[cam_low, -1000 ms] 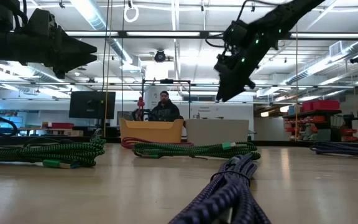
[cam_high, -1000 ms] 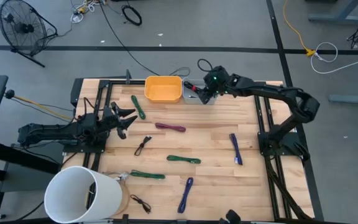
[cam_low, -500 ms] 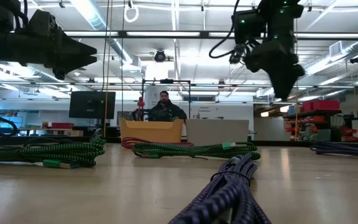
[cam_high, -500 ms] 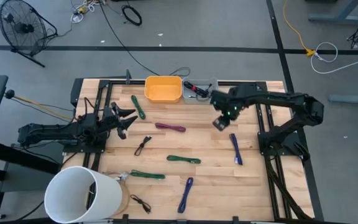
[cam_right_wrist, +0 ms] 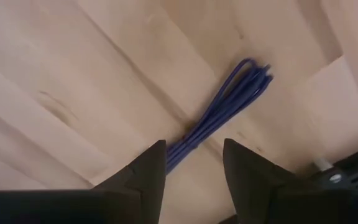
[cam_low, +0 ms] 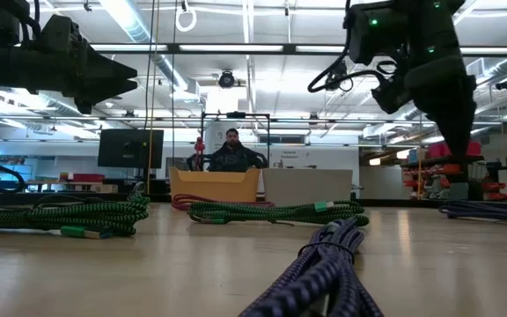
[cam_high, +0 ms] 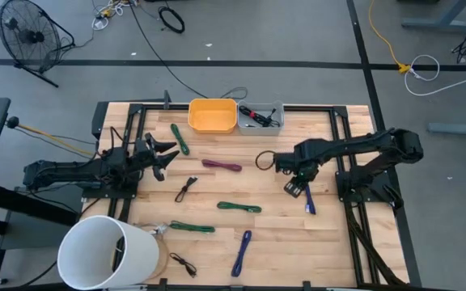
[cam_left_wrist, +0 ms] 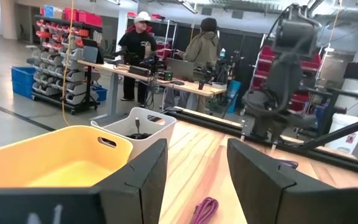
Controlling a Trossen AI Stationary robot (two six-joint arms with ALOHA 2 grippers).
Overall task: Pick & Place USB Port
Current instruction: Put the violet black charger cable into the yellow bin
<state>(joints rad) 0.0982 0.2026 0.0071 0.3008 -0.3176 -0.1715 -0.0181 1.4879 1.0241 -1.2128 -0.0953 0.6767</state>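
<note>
Since a sec ago my right gripper [cam_high: 294, 188] has swung away from the grey bin [cam_high: 260, 118] at the far edge and come down toward the middle-right of the table [cam_high: 273, 226]. It now hangs over the far end of the blue cable bundle [cam_high: 306, 193], fingers parted w/ nothing between them (wrist view shows bare wood and the bundle in the gap).

Cable lies right of centre, long axis running near-far w/ a slight lean; most of it stretches toward the near edge from my tips. I judge the next move needs a short drop, jaws set across that axis, not along it.

My left gripper [cam_high: 162, 155] waits at the left side, fingers apart, empty, well away from the bundle. So right arm is clearly the closer one.
</note>
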